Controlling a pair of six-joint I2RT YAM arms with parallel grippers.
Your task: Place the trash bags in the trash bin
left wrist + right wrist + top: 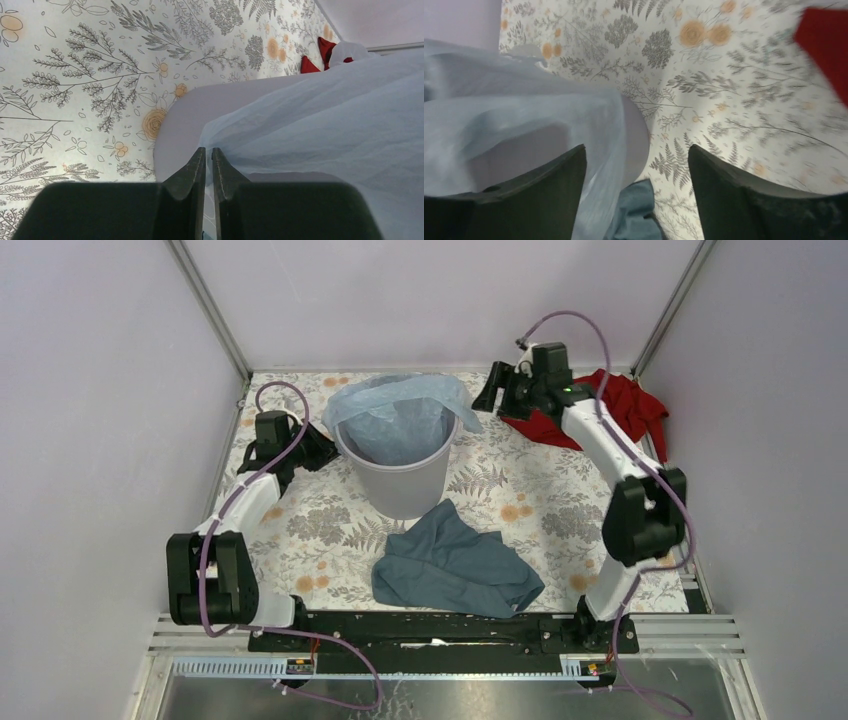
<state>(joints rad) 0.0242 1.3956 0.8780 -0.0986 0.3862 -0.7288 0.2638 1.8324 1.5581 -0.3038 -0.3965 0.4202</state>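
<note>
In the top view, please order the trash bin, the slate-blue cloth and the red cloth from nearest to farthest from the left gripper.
From the left gripper:
1. Trash bin, just to its right, centre back.
2. Slate-blue cloth, in front of the bin.
3. Red cloth, back right corner.

Robot lab enclosure; white walls [100, 390], aluminium frame [210, 310]
</note>
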